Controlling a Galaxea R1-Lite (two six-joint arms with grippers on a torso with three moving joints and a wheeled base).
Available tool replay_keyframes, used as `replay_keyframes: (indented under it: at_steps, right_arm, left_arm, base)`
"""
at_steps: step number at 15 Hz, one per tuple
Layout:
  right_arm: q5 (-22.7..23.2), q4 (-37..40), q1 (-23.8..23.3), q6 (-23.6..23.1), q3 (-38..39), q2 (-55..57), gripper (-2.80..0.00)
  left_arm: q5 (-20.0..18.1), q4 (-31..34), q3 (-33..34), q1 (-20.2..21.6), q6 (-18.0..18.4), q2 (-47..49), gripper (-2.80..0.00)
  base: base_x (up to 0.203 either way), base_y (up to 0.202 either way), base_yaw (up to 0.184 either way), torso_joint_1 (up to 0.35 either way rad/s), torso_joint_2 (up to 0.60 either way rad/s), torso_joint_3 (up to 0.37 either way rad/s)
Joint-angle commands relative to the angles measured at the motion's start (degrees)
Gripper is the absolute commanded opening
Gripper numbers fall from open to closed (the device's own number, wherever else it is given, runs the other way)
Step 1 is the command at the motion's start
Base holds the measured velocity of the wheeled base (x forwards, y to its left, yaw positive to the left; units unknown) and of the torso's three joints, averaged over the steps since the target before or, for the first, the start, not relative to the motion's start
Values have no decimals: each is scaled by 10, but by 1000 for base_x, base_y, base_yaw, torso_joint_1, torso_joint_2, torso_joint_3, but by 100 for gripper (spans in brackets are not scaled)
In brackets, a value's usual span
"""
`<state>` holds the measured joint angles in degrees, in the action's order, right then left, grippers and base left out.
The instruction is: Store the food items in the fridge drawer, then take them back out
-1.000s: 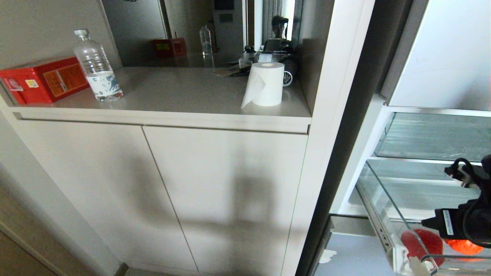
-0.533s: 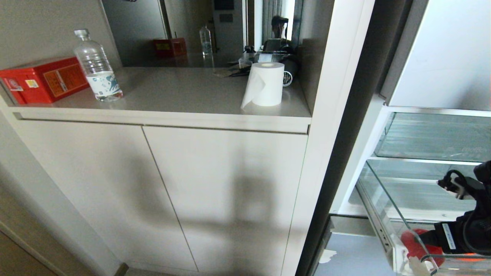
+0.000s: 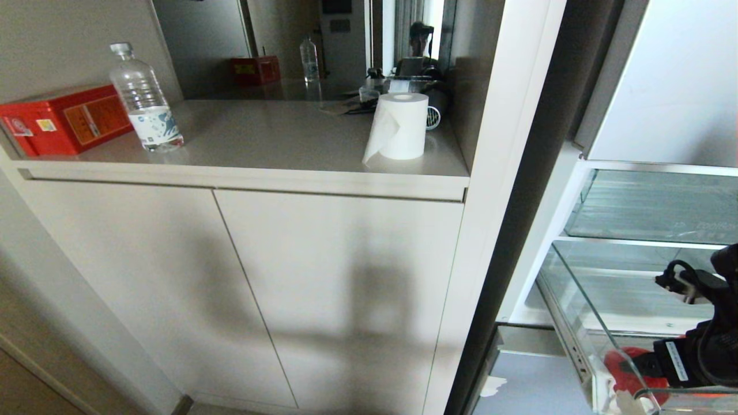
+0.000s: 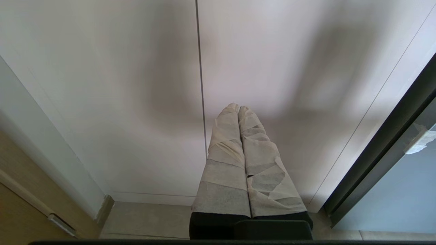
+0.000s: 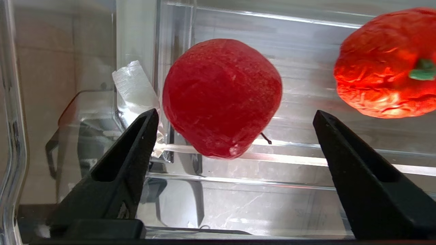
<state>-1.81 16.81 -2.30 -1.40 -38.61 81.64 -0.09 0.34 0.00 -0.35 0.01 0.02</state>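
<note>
Inside the clear fridge drawer [image 5: 306, 85], a round red toy fruit [image 5: 221, 98] sits on the ribbed floor, the orange-red pumpkin-like ball [image 5: 381, 64] with its green stem near it, apart. Right gripper [image 5: 235, 119] is down in the drawer, black fingers [image 5: 136, 143] spread wide either side of the red fruit, not touching it. Left gripper [image 4: 238, 109] hangs idle before the white cabinet doors [image 4: 136, 85], taped fingers pressed together. On the counter [image 3: 277, 138]: paper roll [image 3: 400, 125], water bottle [image 3: 144, 98], red box [image 3: 63, 118].

No legible text on anything
</note>
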Motion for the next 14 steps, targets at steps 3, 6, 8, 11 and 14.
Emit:
replay_keyframes:
  at_steps: [3,6,8,11,14]
  right_arm:
    - [5,3,0,0,-16,40,0]
    - [14,2,0,0,-43,66,0]
    - [13,2,0,-1,-46,76,0]
    - [12,2,-2,-1,-51,91,0]
    - [11,2,-6,0,-66,99,0]
  left_arm:
    - [0,0,0,0,0,0,-280]
    - [0,0,0,0,0,0,-280]
    - [0,0,0,0,0,0,-280]
    - [0,0,0,0,0,0,-280]
    - [0,0,0,0,0,0,-280]
  base:
    - [0,0,0,0,0,0]
    - [0,0,0,0,0,0]
    - [0,0,0,0,0,0]
    - [0,0,0,0,0,0]
    - [0,0,0,0,0,0]
